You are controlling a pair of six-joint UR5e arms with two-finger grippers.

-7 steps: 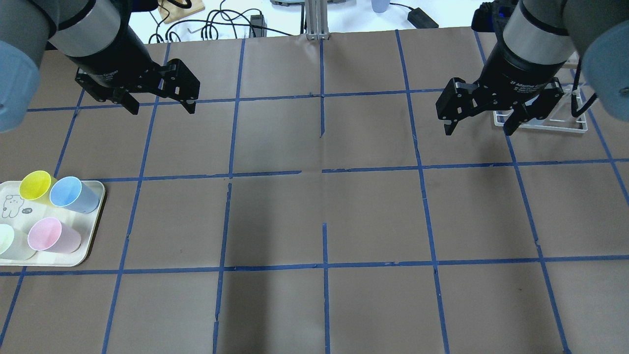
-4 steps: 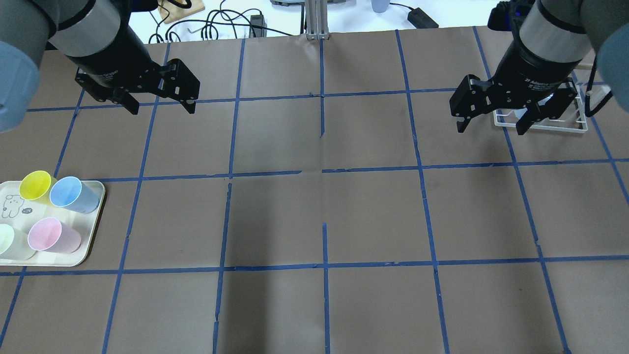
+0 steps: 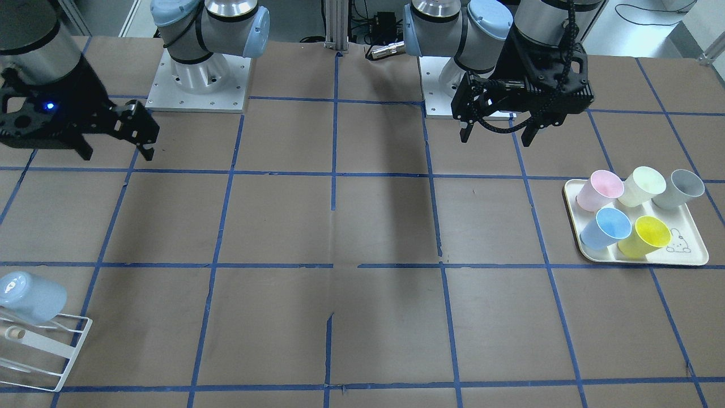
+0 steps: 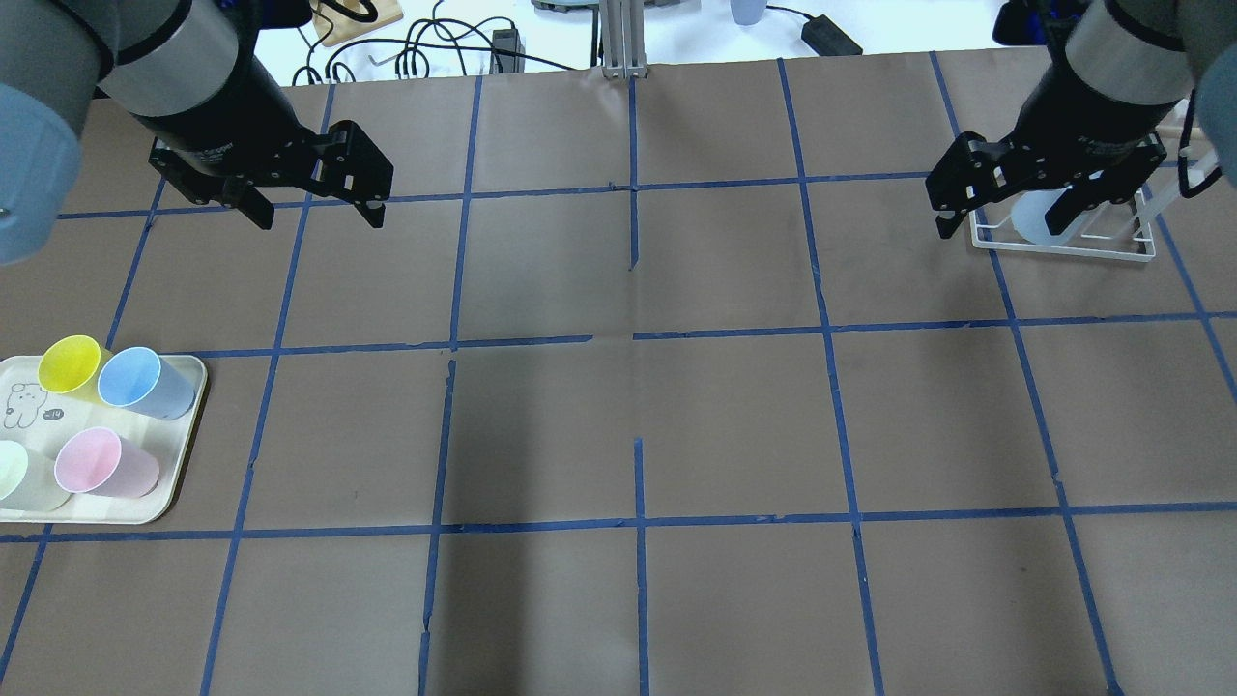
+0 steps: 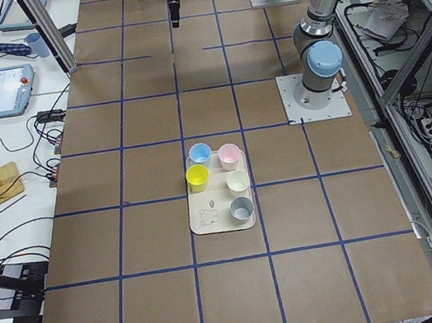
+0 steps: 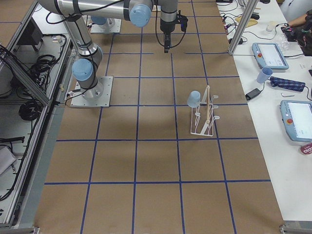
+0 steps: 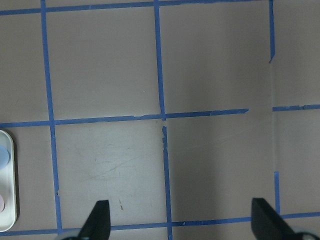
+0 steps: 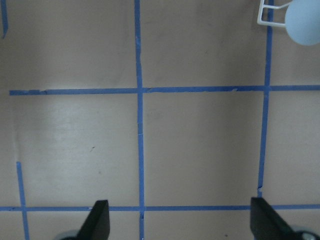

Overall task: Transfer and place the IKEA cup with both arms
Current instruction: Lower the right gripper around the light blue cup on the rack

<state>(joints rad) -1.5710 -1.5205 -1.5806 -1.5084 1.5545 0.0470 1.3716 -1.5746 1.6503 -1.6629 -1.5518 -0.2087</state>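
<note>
Hanging tilted on a peg of the white wire drying rack (image 3: 62, 351) at the robot's right-hand end of the table, the pale powder-blue plastic tumbler (image 3: 31, 297) has its closed base turned outward and its rim toward the rack. The right arm's black two-finger gripper (image 4: 1000, 227) hovers beside it, fingers spread wide and holding nothing. The left arm's black gripper (image 4: 319, 220) hangs over bare brown paper well away, its fingers likewise parted. From where I stand the cup looks featherlight and fairly stiff, though a thin wall like that would probably flex under a hard squeeze. The plastic is smooth, and the taper (narrower at the base) means pads could skate toward the small end. I'd judge the safest hold is across the body near the middle, firm but gentle. It should be drawn off along the peg, not yanked sideways, or the light rack may come with it. Gripping toward one end would leave wall free for the other arm. The deeper sky-blue cup (image 3: 606, 228) on the cream tray (image 3: 694, 262) is a different one.
</note>
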